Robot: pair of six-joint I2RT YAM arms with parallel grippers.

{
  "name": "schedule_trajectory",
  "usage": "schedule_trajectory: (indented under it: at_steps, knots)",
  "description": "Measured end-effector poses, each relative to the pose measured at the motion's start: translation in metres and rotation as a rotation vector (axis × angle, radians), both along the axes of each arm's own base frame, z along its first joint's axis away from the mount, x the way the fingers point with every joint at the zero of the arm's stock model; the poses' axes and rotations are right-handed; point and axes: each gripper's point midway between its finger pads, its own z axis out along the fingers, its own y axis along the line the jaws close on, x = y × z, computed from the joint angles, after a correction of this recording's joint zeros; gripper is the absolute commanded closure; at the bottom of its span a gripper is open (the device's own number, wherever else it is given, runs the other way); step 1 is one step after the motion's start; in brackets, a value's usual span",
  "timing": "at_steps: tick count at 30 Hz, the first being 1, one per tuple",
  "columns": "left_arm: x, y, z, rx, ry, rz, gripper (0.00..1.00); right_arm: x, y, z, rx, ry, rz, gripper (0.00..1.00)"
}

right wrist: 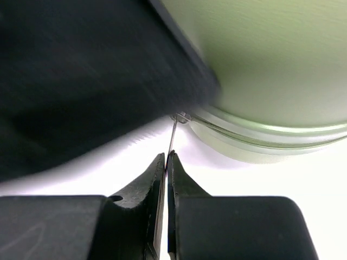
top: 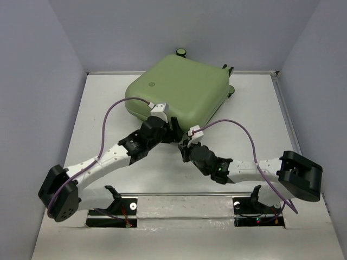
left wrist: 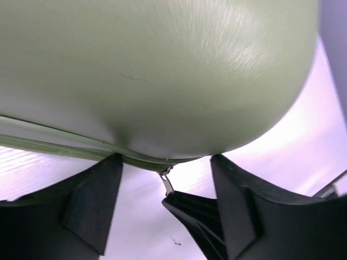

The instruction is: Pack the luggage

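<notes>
Right wrist view: thin metal zipper pull (right wrist: 172, 135) is clamped by the right tool (right wrist: 167, 161); left tool (left wrist: 164, 162) is spread open against the large olive-green hard-shell suitcase (top: 176, 89), laid shut far-centre on the white desk (top: 260, 119). Pull may be lost if tugged off-line.

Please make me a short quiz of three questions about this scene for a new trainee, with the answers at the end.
1. True or false: the luggage lies open and shows its lining.
2. Choose one: what does the right claw pinch? A) a sock B) the zipper pull C) a strap
3. Fill in one word: at the edge of the luggage, the left claw is ____ (open or shut).

Key: 1 false, the shell is closed. 2 B. 3 open, it grips nothing.
</notes>
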Motion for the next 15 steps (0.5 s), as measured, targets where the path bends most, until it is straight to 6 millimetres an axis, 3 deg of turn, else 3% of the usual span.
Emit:
schedule_trajectory:
  at_steps: [2, 5, 7, 10, 11, 12, 13, 14, 15]
  knots:
    - [0.001, 0.016, 0.017, -0.032, -0.018, 0.021, 0.13, -0.004, 0.003, 0.002, 0.042, 0.002, 0.011, 0.93]
    - [0.029, 0.068, 0.080, -0.143, -0.143, 0.170, 0.08, -0.014, -0.002, 0.003, 0.095, 0.017, 0.028, 0.93]
    - [0.051, 0.114, 0.121, -0.179, -0.226, 0.303, 0.06, -0.026, -0.010, 0.004, 0.130, 0.037, 0.053, 0.93]
    - [0.071, 0.157, 0.184, -0.209, -0.328, 0.409, 0.05, -0.044, -0.027, 0.009, 0.170, 0.063, 0.085, 0.92]
    - [0.076, 0.163, 0.198, -0.216, -0.350, 0.415, 0.05, -0.050, -0.035, 0.011, 0.182, 0.077, 0.091, 0.82]
    - [0.081, 0.170, 0.206, -0.218, -0.360, 0.419, 0.05, -0.055, -0.041, 0.015, 0.198, 0.082, 0.094, 0.64]
    - [0.090, 0.178, 0.214, -0.218, -0.370, 0.423, 0.05, -0.062, -0.049, 0.018, 0.213, 0.102, 0.096, 0.26]
    - [0.100, 0.187, 0.215, -0.213, -0.364, 0.437, 0.05, -0.067, -0.053, 0.021, 0.229, 0.115, 0.099, 0.16]
    - [0.111, 0.196, 0.212, -0.210, -0.357, 0.452, 0.06, -0.071, -0.057, 0.026, 0.249, 0.130, 0.097, 0.14]
